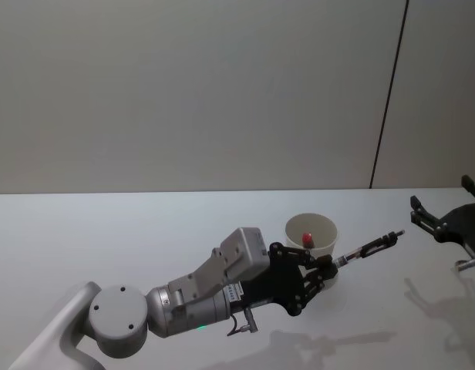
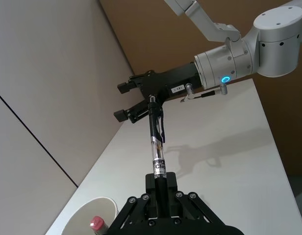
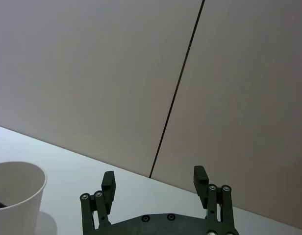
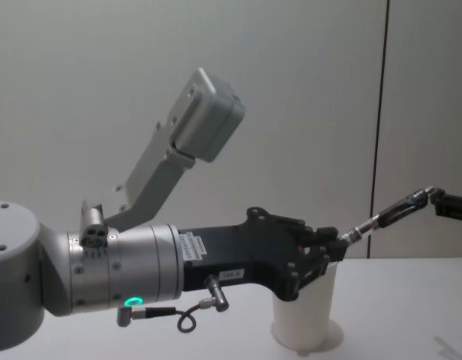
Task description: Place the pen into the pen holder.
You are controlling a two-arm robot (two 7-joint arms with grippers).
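I find the left gripper (image 1: pixel 328 267) reaching across the white table (image 1: pixel 106 231), its fingers closed on one end of the pen (image 1: pixel 368 249), which it holds clear of the tabletop. The pen is tilted, and its free end points from the claw towards 2 o'clock in the head view. The pen is outside the pen holder (image 1: pixel 327 230), a white paper cup standing upright at about 4 o'clock from the middle of that view, with the left gripper just at its 5 o'clock side. A red-capped item (image 1: pixel 307 236) stands inside the cup. The right gripper (image 1: pixel 430 220) hangs at the cup's 3 o'clock, near the view's edge, with its fingers spread wide and nothing between them. A gap shows between it and the pen's free end.
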